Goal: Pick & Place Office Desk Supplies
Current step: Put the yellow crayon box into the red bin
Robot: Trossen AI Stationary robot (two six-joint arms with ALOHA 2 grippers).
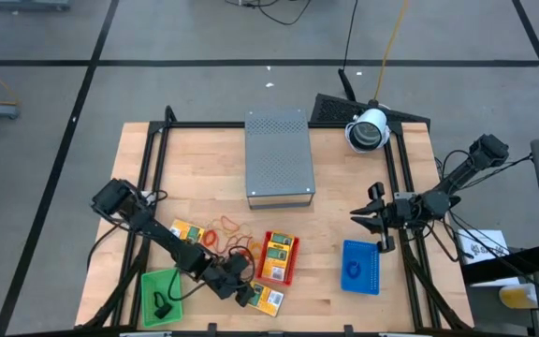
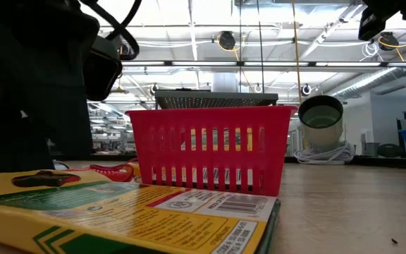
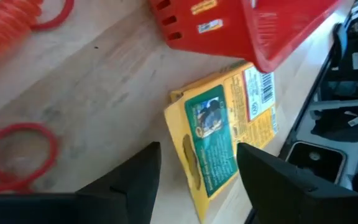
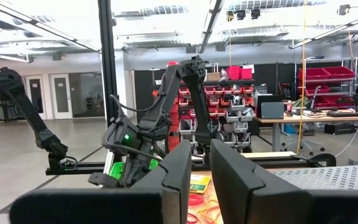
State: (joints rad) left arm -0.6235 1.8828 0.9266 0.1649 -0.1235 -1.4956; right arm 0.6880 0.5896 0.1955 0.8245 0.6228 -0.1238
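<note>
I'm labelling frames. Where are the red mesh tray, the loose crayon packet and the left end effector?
red mesh tray [image 2: 210, 152]: low view, front wall.
crayon packet [image 3: 219, 134]: left wrist view, green face.
left end effector [image 3: 197, 168]: left wrist view, between fingertips.

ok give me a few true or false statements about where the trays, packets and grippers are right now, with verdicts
1. The left gripper hangs open over a yellow-and-green packet that lies flat on the table. True.
2. The red tray is empty. False: it holds yellow packets.
3. The blue tray sits on the right side of the table, with a blue loop in it. True.
4. The right gripper is holding a packet. False: it holds nothing and waits above the table's right part, near the blue tray.
5. The grey perforated box stands between the red tray and the green tray. False: it stands farther back, at the table's middle.
</note>
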